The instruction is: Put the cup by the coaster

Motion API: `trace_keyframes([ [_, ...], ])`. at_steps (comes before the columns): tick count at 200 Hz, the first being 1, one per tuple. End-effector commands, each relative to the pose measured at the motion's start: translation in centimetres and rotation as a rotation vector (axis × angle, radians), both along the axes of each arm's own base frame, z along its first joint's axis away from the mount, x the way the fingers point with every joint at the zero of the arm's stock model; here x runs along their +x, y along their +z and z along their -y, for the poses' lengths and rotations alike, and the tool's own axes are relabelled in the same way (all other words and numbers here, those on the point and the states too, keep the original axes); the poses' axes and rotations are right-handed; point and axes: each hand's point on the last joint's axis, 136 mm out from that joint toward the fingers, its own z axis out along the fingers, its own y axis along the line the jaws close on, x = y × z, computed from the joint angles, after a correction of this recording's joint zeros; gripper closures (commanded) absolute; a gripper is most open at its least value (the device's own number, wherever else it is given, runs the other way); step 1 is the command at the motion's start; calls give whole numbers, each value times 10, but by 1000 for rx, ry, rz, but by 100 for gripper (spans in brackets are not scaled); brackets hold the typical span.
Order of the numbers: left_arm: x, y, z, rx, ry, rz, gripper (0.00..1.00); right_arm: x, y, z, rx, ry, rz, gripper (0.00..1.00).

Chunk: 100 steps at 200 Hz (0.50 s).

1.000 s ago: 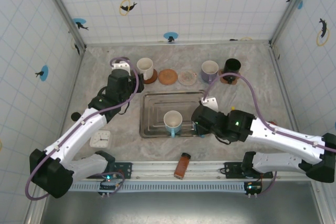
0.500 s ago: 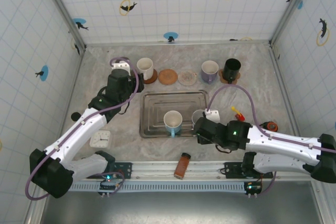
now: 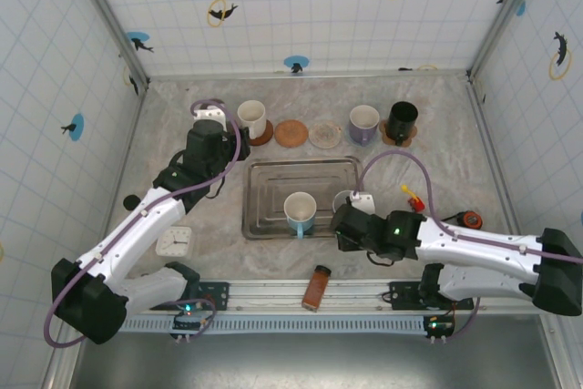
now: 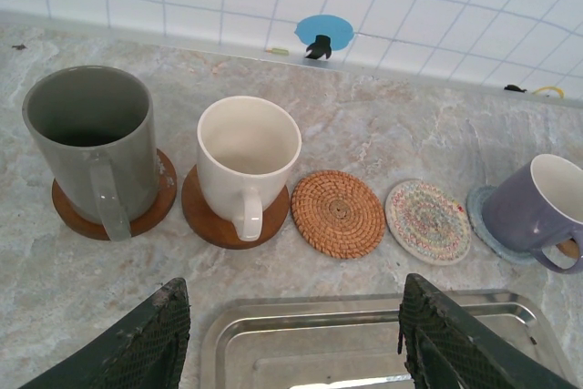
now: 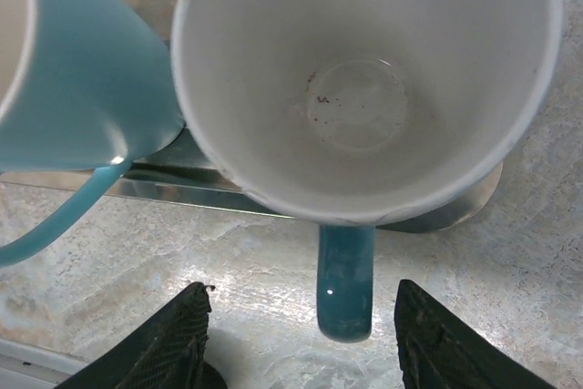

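Two teal cups with white insides stand at the near side of the steel tray (image 3: 273, 190). The left cup (image 3: 300, 211) (image 5: 73, 70) sits mid-tray. The right cup (image 3: 344, 200) (image 5: 364, 79) stands at the tray's near right corner, its handle (image 5: 344, 289) pointing at my right gripper (image 3: 344, 219) (image 5: 305, 343). That gripper is open, its fingers either side of the handle without touching it. My left gripper (image 3: 230, 145) (image 4: 291, 343) hangs open and empty over the tray's far left corner. Bare coasters lie behind the tray: a woven one (image 4: 338, 213) (image 3: 292, 132) and a patterned one (image 4: 427, 221) (image 3: 324, 135).
In the back row a grey mug (image 4: 91, 134), a white mug (image 4: 248, 152), a purple mug (image 4: 542, 211) and a black mug (image 3: 402, 118) stand on coasters. A white clock (image 3: 174, 240), a brown bottle (image 3: 316, 288) and small items (image 3: 412, 196) lie near the front.
My right arm has drawn back toward the near edge, uncovering the right teal cup, and its jaws have narrowed slightly around the handle. The left arm has not moved.
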Motion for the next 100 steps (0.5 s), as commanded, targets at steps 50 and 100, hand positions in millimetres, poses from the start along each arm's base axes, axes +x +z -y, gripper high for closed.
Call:
trace_keyframes([
  [50, 5, -4, 1, 9, 4, 6, 38, 7, -19, 1, -33, 6, -29, 49],
  [100, 6, -5, 1, 6, 7, 5, 38, 10, -25, 5, -78, 11, -37, 54],
])
